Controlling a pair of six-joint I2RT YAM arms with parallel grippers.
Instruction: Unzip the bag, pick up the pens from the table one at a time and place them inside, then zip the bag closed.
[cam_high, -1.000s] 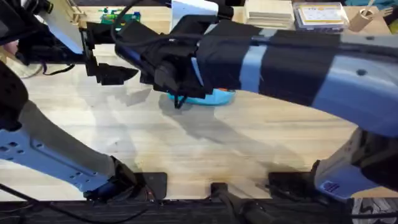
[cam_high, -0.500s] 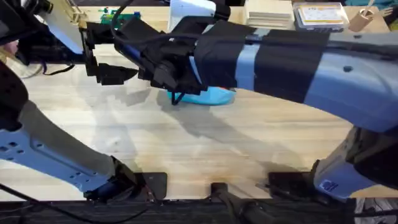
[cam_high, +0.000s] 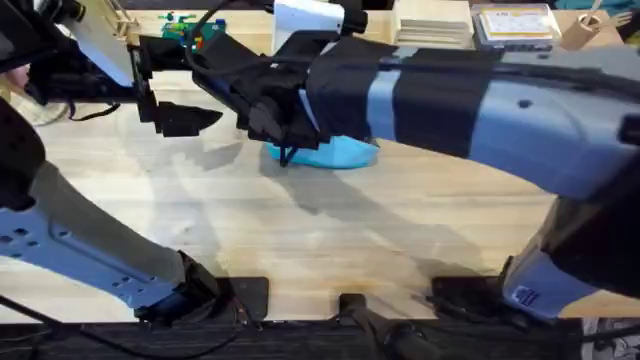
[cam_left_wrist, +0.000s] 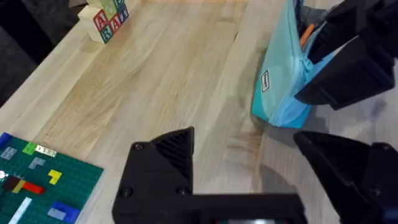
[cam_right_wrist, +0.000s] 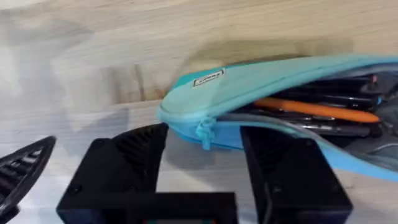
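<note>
The light blue bag (cam_high: 340, 154) lies on the table (cam_high: 350, 230) at mid-back, partly under the right arm. Its zipper is open, and an orange pen (cam_right_wrist: 317, 109) lies inside among darker pens (cam_right_wrist: 336, 127). My right gripper (cam_right_wrist: 205, 142) is open, its fingers standing either side of the bag's end where the zipper pull (cam_right_wrist: 204, 129) hangs. In the overhead view the right gripper (cam_high: 276, 135) sits at the bag's left end. My left gripper (cam_left_wrist: 242, 142) is open with nothing in it, just left of the bag (cam_left_wrist: 283, 81).
A green brick baseplate (cam_left_wrist: 37, 180) lies to the left, and lettered wooden blocks (cam_left_wrist: 102, 18) stand at the back, to its right. Boxes (cam_high: 515, 25) and a stack of boards (cam_high: 430, 20) stand along the back edge. Bare wood stretches in front of the bag.
The right arm has shifted slightly left over the bag, and more of the bag's blue side shows. The left arm has not moved.
</note>
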